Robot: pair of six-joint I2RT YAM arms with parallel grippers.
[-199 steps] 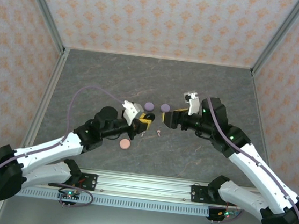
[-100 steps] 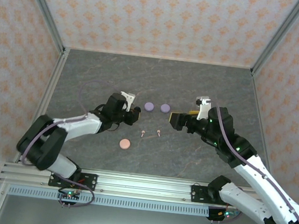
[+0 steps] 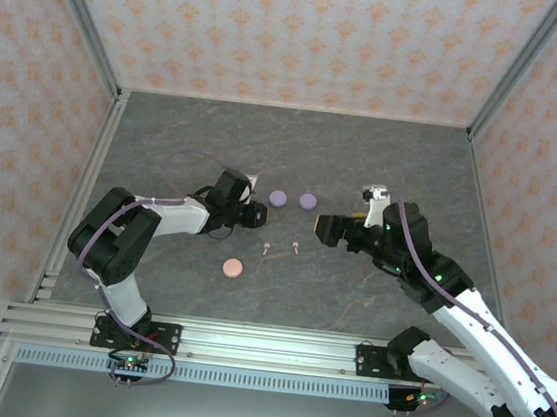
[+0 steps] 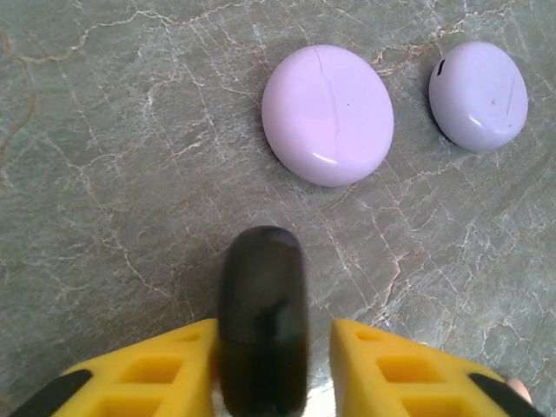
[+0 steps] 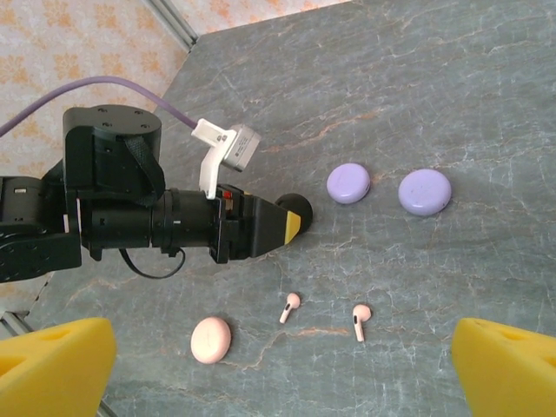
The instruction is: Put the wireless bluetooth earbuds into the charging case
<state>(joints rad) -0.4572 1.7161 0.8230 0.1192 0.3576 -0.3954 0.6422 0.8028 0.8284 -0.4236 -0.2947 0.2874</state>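
Note:
Two pale pink stemmed earbuds (image 3: 267, 248) (image 3: 295, 248) lie loose on the grey table, seen close in the right wrist view (image 5: 289, 306) (image 5: 360, 320). A closed pale pink case (image 3: 234, 267) (image 5: 210, 339) lies just left of them. My left gripper (image 3: 250, 214) (image 4: 274, 365) sits low on the table around a black round case (image 4: 262, 321) (image 5: 295, 208) standing on edge. The left finger touches that case and a gap shows at the right finger. My right gripper (image 3: 325, 225) (image 5: 282, 365) hovers wide open over the earbuds, holding nothing.
Two closed lavender cases (image 3: 278, 197) (image 3: 307, 201) lie side by side behind the earbuds, just beyond the left gripper (image 4: 327, 113) (image 4: 479, 95). Patterned walls enclose the table on three sides.
My left arm has folded back and its gripper moved left, down to the table; its jaws have opened wider around the black case. The right gripper opened wider and shifted slightly.

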